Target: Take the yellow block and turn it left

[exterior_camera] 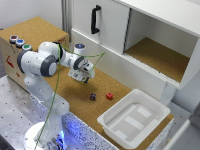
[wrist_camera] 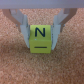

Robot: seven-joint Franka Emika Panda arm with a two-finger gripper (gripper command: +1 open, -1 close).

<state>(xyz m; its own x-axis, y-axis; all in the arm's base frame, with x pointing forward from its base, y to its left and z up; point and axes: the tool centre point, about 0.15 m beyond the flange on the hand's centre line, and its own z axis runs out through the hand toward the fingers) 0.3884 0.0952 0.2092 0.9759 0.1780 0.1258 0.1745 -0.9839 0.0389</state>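
Observation:
In the wrist view the yellow block (wrist_camera: 41,39), a small cube with a dark "N" and a line on its face, sits between my two grey fingers (wrist_camera: 22,30), which press on its sides. My gripper (wrist_camera: 41,44) is shut on it over the cork surface. In the exterior view the gripper (exterior_camera: 82,76) hangs low over the middle of the cork table (exterior_camera: 60,95), toward that view's left of the other cubes. The hand hides the block there.
A dark purple-blue cube (exterior_camera: 92,96) and a red cube (exterior_camera: 109,96) lie on the cork to the exterior view's right of the gripper. A white tray (exterior_camera: 134,117) sits at the front right. A white cabinet (exterior_camera: 107,30) with an open shelf stands behind.

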